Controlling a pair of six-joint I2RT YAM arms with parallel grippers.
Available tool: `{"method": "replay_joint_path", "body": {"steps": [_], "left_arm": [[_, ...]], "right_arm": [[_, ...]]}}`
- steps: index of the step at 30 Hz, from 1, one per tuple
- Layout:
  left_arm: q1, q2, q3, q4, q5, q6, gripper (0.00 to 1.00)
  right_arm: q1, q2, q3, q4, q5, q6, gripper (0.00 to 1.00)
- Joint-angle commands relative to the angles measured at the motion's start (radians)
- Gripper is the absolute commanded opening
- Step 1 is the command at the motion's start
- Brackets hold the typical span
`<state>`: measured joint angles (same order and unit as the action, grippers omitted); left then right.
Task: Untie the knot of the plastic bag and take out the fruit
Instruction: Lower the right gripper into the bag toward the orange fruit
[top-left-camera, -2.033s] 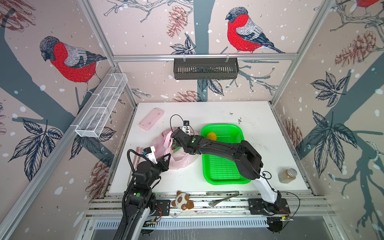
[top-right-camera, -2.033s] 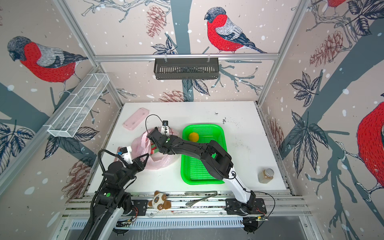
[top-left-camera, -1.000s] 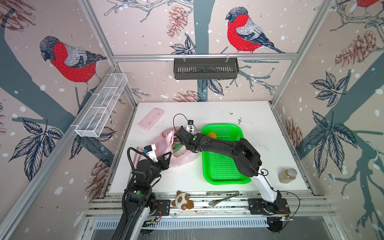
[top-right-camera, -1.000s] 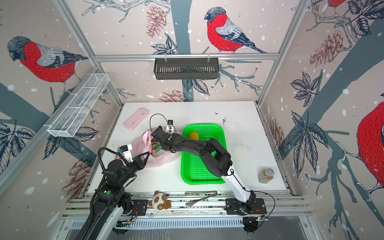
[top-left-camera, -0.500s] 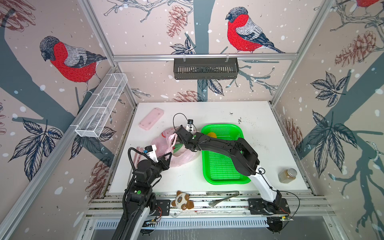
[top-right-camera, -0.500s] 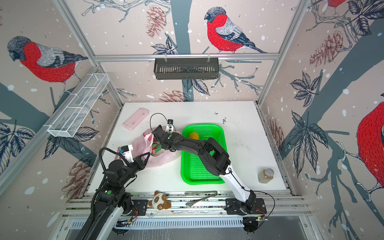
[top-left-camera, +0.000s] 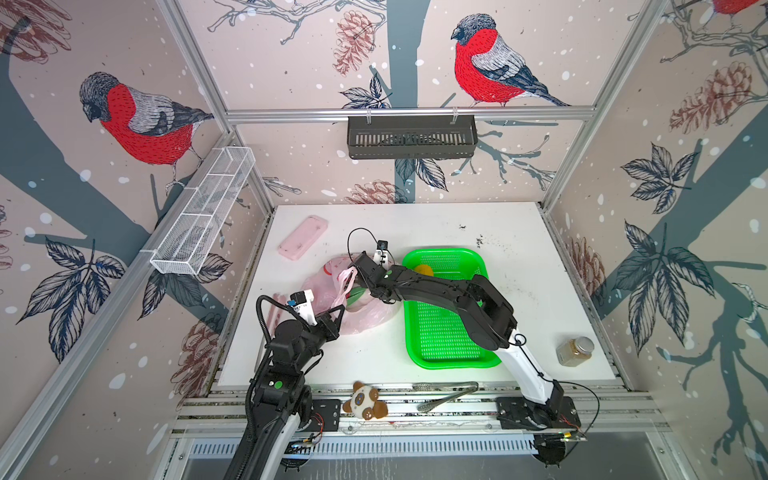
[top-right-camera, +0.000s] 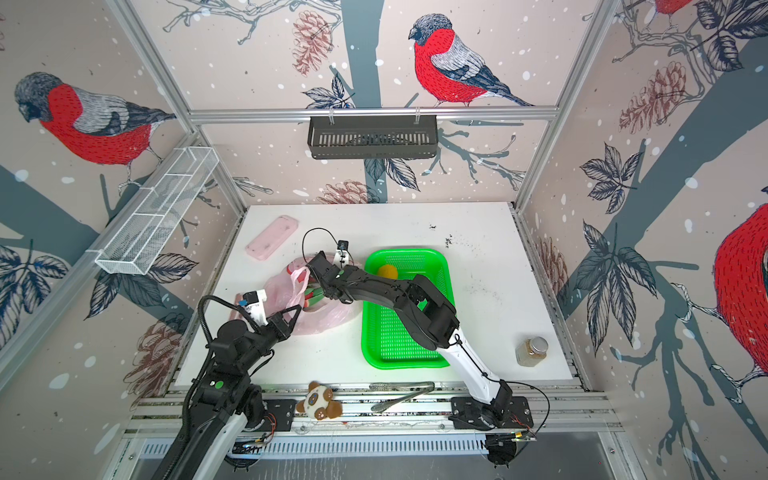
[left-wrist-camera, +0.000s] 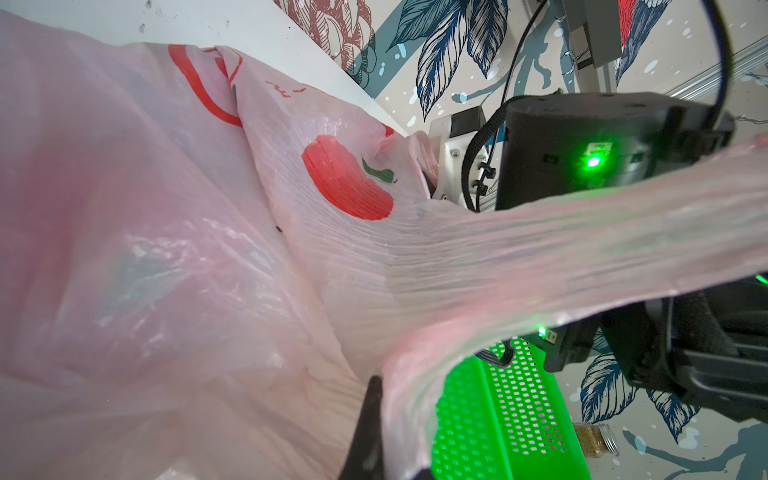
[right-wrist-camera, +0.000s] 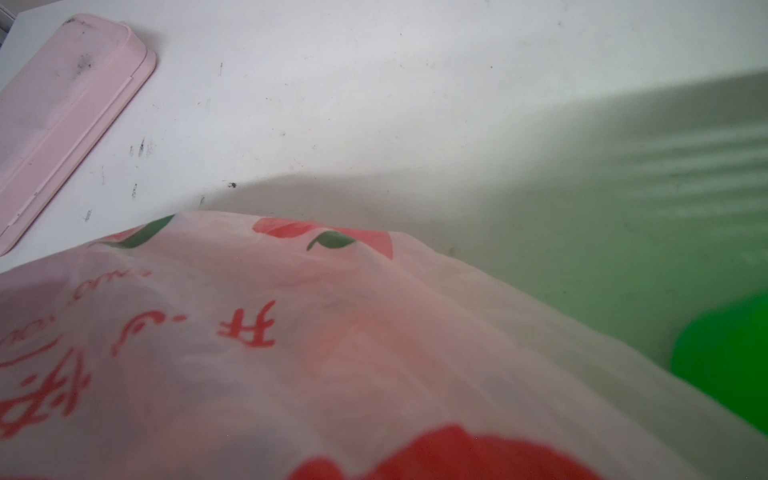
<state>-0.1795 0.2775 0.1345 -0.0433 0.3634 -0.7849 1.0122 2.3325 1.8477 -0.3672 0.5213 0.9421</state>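
The pale-pink plastic bag (top-left-camera: 365, 320) (top-right-camera: 320, 322) lies left of the green basket with its mouth pulled open. No knot shows; one handle loop (top-left-camera: 345, 282) hangs loose. My left gripper (top-left-camera: 338, 313) (top-right-camera: 291, 316) is shut on the bag's near edge, which stretches taut past its finger (left-wrist-camera: 368, 424). My right gripper (top-left-camera: 360, 289) (top-right-camera: 318, 291) reaches into the bag's mouth, and the plastic (right-wrist-camera: 332, 332) hides its fingers. A red, green-tipped fruit (top-right-camera: 311, 296) shows inside the mouth. A yellow-orange ball (top-left-camera: 424, 270) sits in the basket's far corner.
The green basket (top-left-camera: 449, 332) stands right of the bag under my right arm. A pink case (top-left-camera: 302, 237) lies at the far left, a jar (top-left-camera: 575, 351) at the near right. A plush toy (top-left-camera: 365, 405) and metal tongs (top-left-camera: 446, 392) lie on the front rail.
My right gripper has moved a little right at the bag's mouth. The left gripper has kept its hold and its place.
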Motion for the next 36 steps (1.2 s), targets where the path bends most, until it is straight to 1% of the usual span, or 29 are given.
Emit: {"method": "replay_joint_path", "body": {"steps": [1,13,24,36], "left_arm": [[0.0,-0.003,-0.004,0.036,0.0,0.009,0.0],[0.0,-0.003,-0.011,0.035,-0.002,0.008,0.0],[0.0,-0.004,-0.019,0.033,-0.002,0.008,0.0],[0.0,-0.006,-0.027,0.037,-0.001,0.01,0.0]], "right_arm": [[-0.004,0.005,0.0,-0.004,-0.008,0.015,0.8],[-0.012,0.013,-0.011,0.014,-0.031,0.02,0.79],[-0.014,0.01,-0.016,0.03,-0.043,0.017,0.73],[-0.012,0.001,-0.021,0.036,-0.044,0.013,0.69]]}}
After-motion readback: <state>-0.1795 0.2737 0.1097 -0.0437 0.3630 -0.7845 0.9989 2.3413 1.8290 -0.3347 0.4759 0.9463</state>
